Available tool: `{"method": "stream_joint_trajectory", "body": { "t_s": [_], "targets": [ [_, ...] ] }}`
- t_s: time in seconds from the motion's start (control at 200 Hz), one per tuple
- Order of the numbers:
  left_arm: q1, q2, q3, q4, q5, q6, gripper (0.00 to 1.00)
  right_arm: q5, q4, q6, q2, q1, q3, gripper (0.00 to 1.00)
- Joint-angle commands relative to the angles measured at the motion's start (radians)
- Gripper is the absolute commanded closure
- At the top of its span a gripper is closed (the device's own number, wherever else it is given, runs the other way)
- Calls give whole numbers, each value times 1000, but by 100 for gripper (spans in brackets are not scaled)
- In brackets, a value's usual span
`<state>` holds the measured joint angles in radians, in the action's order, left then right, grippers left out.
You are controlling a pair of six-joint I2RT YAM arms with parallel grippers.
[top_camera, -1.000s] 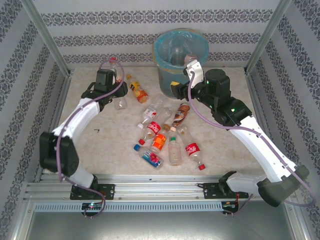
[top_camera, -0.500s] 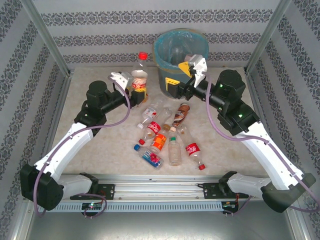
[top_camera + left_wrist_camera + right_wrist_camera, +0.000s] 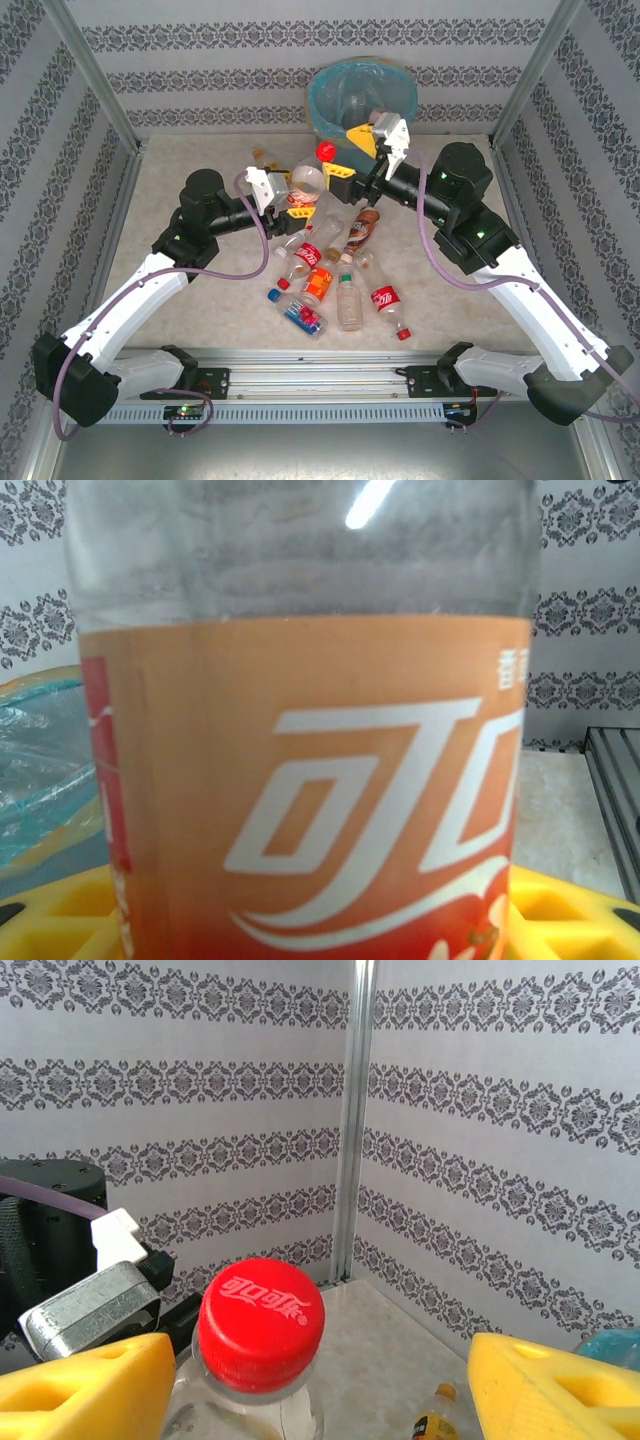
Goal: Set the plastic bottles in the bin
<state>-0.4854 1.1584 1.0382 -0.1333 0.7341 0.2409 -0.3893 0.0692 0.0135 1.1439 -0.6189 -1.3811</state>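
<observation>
Left hand (image 3: 300,195) clamps the orange-labelled bottle (image 3: 305,180) by its body, aloft just before the bin (image 3: 314,100). Right hand (image 3: 320,1360) stands wide and empty, fingers either side of the red cap (image 3: 260,1310); probably set for a handover.

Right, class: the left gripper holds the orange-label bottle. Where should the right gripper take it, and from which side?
The neck under the red cap, approached from the cap end. The left gripper clamps the bottle by its labelled body, leaving the top free, and the cap's wider rim should stop slipping. The right gripper, open, has a finger on each side of it.
</observation>
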Motion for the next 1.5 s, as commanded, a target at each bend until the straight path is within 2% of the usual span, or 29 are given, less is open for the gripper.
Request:
{"method": "stream_joint_trajectory", "body": {
  "t_s": [0.0,0.17,0.27,0.535,0.764,0.864,0.914,0.959,1.014,1.074,1.124,1.209,1.304,1.414,1.499],
  "targets": [
    [-15,-9,38,12,38,53,41,-41,-30,-8,14,-17,-36,23],
    [-23,-3,54,45,49,78,42,-46,-21,-18,30,-22,-42,27],
    [-27,-4,55,47,47,82,42,-83,-12,-20,43,-21,-56,37],
    [-33,-11,52,38,27,84,42,-353,-19,-63,100,-22,-113,57],
    [-35,-38,32,20,-2,72,41,-352,6,-62,103,-22,-126,69],
    [-35,-53,16,5,-38,63,39,-342,10,-68,103,-22,-128,77],
    [-35,-60,7,-9,-59,53,36,-326,11,-72,103,-22,-130,79],
    [-35,-67,-3,-26,-76,43,29,-303,10,-79,103,-23,-130,85],
    [-35,-78,-26,-57,-105,33,18,-244,7,-93,103,-24,-133,100],
    [-35,-92,-60,-106,-152,24,7,-155,7,-94,103,-24,-141,100],
    [-35,-109,-91,-150,-198,14,1,-81,10,-80,104,-24,-152,100],
    [-35,-143,-129,-189,-270,-4,0,28,15,-44,110,-23,-185,100],
    [-35,-177,-157,-201,-339,-16,0,91,20,7,134,-24,-241,100],
    [-35,-187,-153,-146,-395,-41,0,172,34,79,188,-22,-345,100],
    [-34,-148,-113,-65,-481,-98,0,278,53,132,262,-17,-457,100]
  ]
}}
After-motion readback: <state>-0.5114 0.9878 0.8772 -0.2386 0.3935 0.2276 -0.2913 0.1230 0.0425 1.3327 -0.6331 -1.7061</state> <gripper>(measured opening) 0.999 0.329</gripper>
